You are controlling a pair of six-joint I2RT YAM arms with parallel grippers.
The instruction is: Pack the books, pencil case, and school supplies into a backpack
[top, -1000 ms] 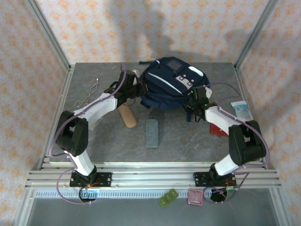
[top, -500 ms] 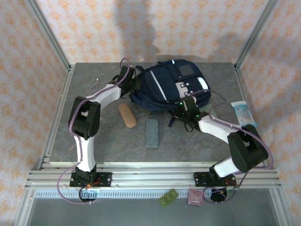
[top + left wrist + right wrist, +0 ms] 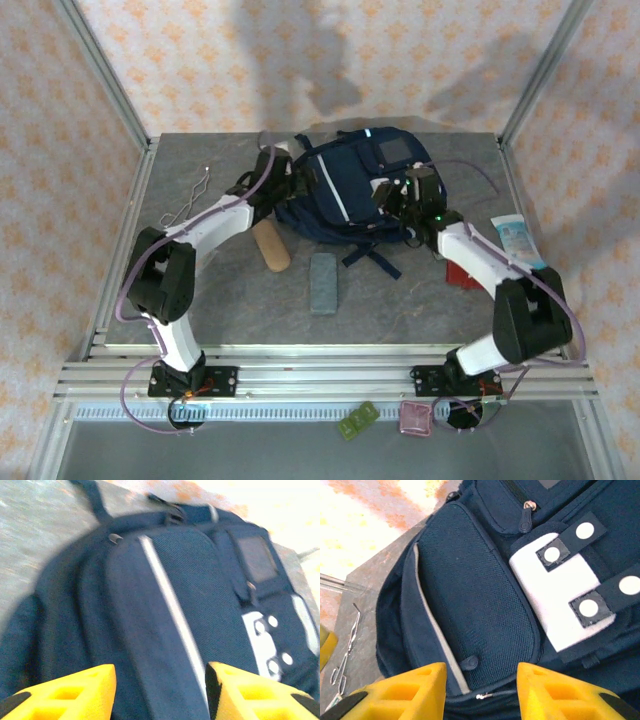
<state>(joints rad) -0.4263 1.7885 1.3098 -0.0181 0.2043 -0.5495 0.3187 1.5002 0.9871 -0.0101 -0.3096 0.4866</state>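
Grey tabletop [image 3: 430, 305] holds the backpack [image 3: 350, 190] by its far edge, front side up, its long way running left to right. The left gripper [image 3: 159, 677] and right gripper [image 3: 481, 675] sit at its sides, both partly open and holding nothing. Bare room lies nearer the arms.

Two white-and-black arms [image 3: 215, 225], purple cables [image 3: 470, 165], yellow tool fingers [image 3: 400, 690], green light [image 3: 437, 214]
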